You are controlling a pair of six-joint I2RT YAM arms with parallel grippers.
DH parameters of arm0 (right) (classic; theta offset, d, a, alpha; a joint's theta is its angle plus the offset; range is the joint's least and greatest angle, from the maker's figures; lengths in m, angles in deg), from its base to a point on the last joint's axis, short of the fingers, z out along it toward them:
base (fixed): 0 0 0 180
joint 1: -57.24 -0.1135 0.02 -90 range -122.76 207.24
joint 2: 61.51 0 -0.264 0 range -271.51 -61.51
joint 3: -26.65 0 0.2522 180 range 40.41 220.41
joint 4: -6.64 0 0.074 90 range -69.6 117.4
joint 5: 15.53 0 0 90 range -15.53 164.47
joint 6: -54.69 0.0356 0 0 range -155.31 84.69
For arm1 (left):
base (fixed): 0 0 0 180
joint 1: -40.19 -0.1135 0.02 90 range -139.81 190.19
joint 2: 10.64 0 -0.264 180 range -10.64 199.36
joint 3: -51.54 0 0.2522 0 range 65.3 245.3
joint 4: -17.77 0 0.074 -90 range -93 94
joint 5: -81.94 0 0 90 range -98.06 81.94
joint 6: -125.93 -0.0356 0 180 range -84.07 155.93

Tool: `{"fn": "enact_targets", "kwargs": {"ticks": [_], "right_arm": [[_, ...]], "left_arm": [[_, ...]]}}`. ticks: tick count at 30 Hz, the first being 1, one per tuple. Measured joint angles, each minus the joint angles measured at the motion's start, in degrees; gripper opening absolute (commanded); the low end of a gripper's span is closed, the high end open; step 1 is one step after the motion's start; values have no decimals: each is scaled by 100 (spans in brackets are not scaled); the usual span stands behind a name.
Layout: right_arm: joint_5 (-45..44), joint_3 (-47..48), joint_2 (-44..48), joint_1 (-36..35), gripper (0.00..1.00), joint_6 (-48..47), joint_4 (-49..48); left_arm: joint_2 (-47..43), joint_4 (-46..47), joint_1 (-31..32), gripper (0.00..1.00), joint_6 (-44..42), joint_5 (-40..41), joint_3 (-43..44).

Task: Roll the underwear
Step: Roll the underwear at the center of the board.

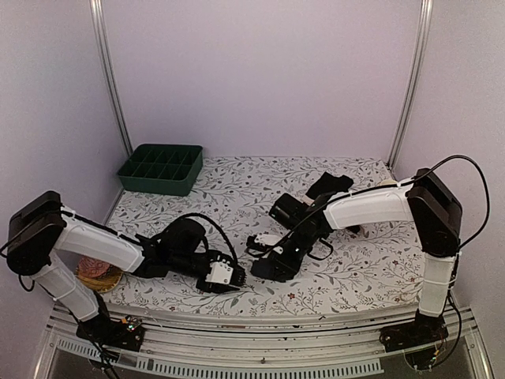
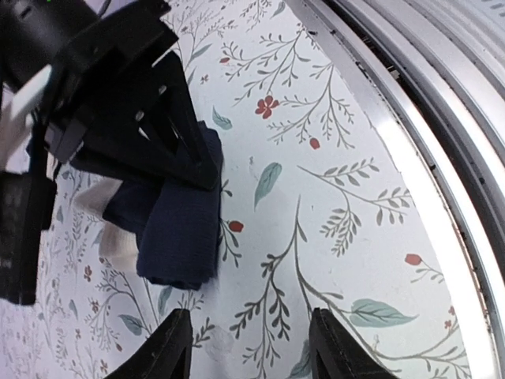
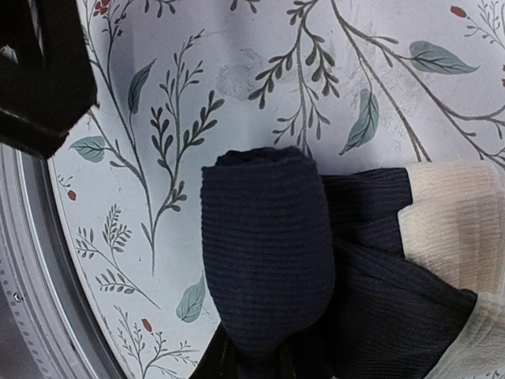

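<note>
A dark navy underwear (image 3: 264, 253) with a cream band (image 3: 450, 229) lies near the table's front edge, one end rolled into a thick bundle. My right gripper (image 3: 256, 367) is shut on that rolled end, and the fabric hides most of its fingers. From above, the right gripper (image 1: 270, 267) sits low over the dark bundle. My left gripper (image 2: 252, 351) is open just to its left, with bare table between its fingers (image 2: 170, 347). The underwear (image 2: 177, 237) lies slightly beyond the left fingertips. Another black underwear (image 1: 327, 185) lies at the back right.
A dark green compartment tray (image 1: 162, 167) stands at the back left corner. A pink knitted ball (image 1: 98, 271) rests in a small dish beside the left arm. The metal rail of the table's front edge (image 2: 426, 158) runs close to the left gripper.
</note>
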Motion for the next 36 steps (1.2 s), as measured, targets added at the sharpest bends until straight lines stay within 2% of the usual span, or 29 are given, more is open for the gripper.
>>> {"fn": "enact_targets", "kwargs": {"ticks": [7, 12, 21, 32, 34, 36], "right_arm": [[1137, 356, -385, 415, 14, -35, 409], [1552, 507, -564, 549, 14, -98, 586], [1790, 568, -664, 551, 14, -140, 682], [1808, 573, -684, 553, 14, -146, 684], [1814, 573, -686, 555, 14, -160, 684], [1818, 573, -688, 557, 14, -166, 684]], "left_arm": [[389, 723, 531, 52, -192, 774, 74], [804, 992, 695, 52, -334, 1215, 289], [1384, 1499, 992, 51, -603, 1851, 407], [1735, 1895, 1029, 50, -706, 2297, 610], [1775, 1923, 1029, 46, -708, 2350, 638], [1827, 1954, 1032, 38, -710, 2411, 678]]}}
